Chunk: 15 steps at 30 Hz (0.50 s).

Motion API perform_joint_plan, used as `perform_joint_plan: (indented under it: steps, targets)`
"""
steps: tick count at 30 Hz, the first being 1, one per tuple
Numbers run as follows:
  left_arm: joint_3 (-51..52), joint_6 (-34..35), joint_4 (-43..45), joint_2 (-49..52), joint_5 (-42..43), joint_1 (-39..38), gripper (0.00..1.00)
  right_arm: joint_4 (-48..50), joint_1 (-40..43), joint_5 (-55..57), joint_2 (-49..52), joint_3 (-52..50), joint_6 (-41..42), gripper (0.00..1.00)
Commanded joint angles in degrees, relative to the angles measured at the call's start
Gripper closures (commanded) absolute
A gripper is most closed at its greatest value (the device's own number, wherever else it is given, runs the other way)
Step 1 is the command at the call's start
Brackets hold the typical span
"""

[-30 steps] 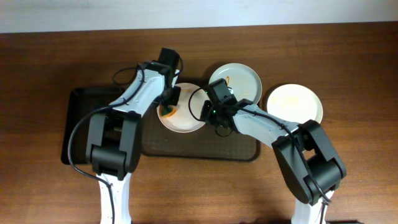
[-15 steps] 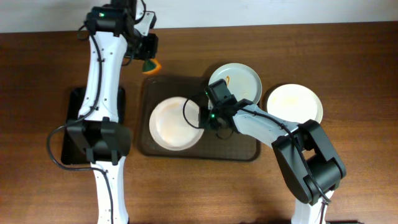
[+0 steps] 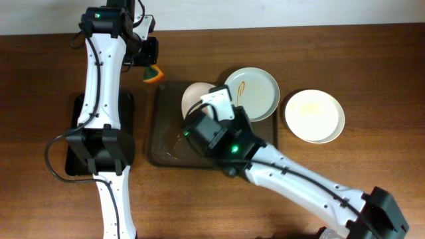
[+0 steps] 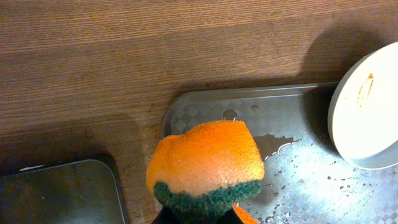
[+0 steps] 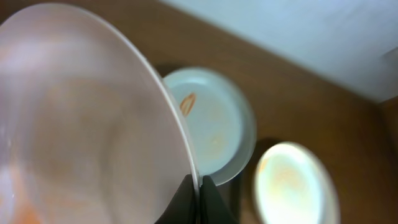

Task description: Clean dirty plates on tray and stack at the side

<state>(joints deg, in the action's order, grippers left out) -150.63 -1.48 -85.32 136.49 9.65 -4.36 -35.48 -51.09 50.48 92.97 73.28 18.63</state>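
My right gripper [image 5: 199,186] is shut on the rim of a white plate [image 5: 87,124] and holds it tilted above the dark brown tray [image 3: 166,143]; the plate shows partly behind the arm in the overhead view [image 3: 196,99]. A pale green plate [image 3: 252,93] with an orange-red streak lies on the tray's right end, also in the right wrist view [image 5: 211,124]. Another white plate [image 3: 314,116] lies on the table to the right. My left gripper [image 3: 151,70] is shut on an orange and green sponge [image 4: 208,165] above the tray's upper left corner.
A smaller black tray [image 3: 80,119] lies at the left under the left arm, and shows in the left wrist view [image 4: 56,193]. Water drops wet the brown tray [image 4: 292,143]. The wooden table [image 3: 372,53] extends on both sides.
The right gripper has lifted the white plate off the tray and tilted it on edge, the arm now raised. The left gripper with the sponge has also risen and moved toward the upper left.
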Motion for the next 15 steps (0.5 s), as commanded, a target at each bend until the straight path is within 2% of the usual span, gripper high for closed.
perform_joint_plan:
  steps: [1, 3, 4, 7, 8, 10, 12, 15]
  targets:
    - [-0.5, 0.8, -0.2, -0.4, 0.0, 0.2, 1.0, 1.1, -5.5, 25.4, 0.6, 0.6, -2.4, 0.96]
    - [-0.5, 0.8, -0.5, -0.4, 0.0, 0.2, 1.0, 3.2, -8.7, 37.9, 0.6, 0.6, -2.4, 0.96]
    - [-0.5, 0.8, -0.5, -0.4, 0.0, 0.2, 1.0, 3.9, -9.7, 40.7, 0.6, 0.6, -3.4, 0.96]
    - [-0.5, 0.9, -0.5, -0.4, 0.0, 0.2, 1.0, 4.5, -9.9, 38.9, 0.6, 0.6, -4.7, 0.96]
    - [-0.5, 0.9, -0.5, -0.4, 0.0, 0.2, 1.0, 4.4, -9.6, 33.6, 0.6, 0.6, -4.7, 0.96]
    - [-0.4, 0.8, -0.8, -0.4, 0.0, 0.2, 1.0, 3.1, -7.4, 15.2, 0.6, 0.6, -4.4, 0.96]
    - [-0.3, 0.8, -1.2, -0.4, 0.0, 0.2, 1.0, 0.5, -3.5, -1.8, 0.6, 0.6, 2.5, 0.96]
    - [0.0, 0.8, -1.8, -0.4, 0.0, 0.2, 1.0, -0.8, 3.5, -25.7, 0.2, 0.6, 4.4, 0.96]
